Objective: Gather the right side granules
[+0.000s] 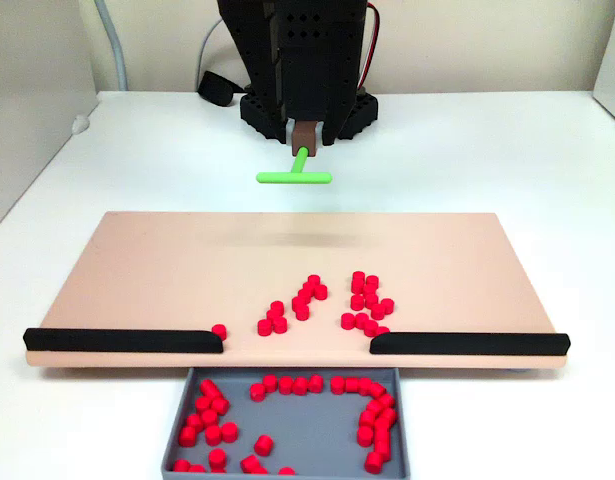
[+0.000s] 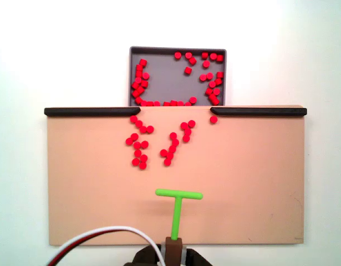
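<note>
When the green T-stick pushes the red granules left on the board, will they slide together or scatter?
The granules are tiny, glossy stubby cylinders lying loose in clusters, so they would probably slide easily on the smooth board, and some may roll or slip past the ends of the T-stick. They look light; the ones in the tray lie spread out.

The black arm (image 1: 302,60) is seen at the far end of the counter in a fixed view, folded down over its base. The gripper (image 1: 304,135) is pointed down and low, and its fingers (image 2: 174,247) are closed on the stem of a green T-shaped stick (image 2: 177,208). Red and white cables (image 2: 98,238) are seen trailing from the wrist in a fixed view.
</note>
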`<state>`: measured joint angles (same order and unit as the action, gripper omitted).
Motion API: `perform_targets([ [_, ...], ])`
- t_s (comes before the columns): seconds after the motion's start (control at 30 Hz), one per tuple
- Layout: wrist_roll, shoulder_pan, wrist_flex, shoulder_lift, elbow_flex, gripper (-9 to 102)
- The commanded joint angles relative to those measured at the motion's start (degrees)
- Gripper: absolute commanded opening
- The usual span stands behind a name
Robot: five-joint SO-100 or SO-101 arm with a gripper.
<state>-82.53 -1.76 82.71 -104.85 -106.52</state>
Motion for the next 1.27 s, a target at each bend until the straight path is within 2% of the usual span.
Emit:
perform_targets([
  [0.0, 0.5, -0.3, 0.2, -0.7, 0.3, 0],
  [0.4, -2.6, -0.5, -0.5, -1.8, 1.1, 0],
  [1.23, -2.1, 0.2, -0.5, -3.9, 1.6, 0],
])
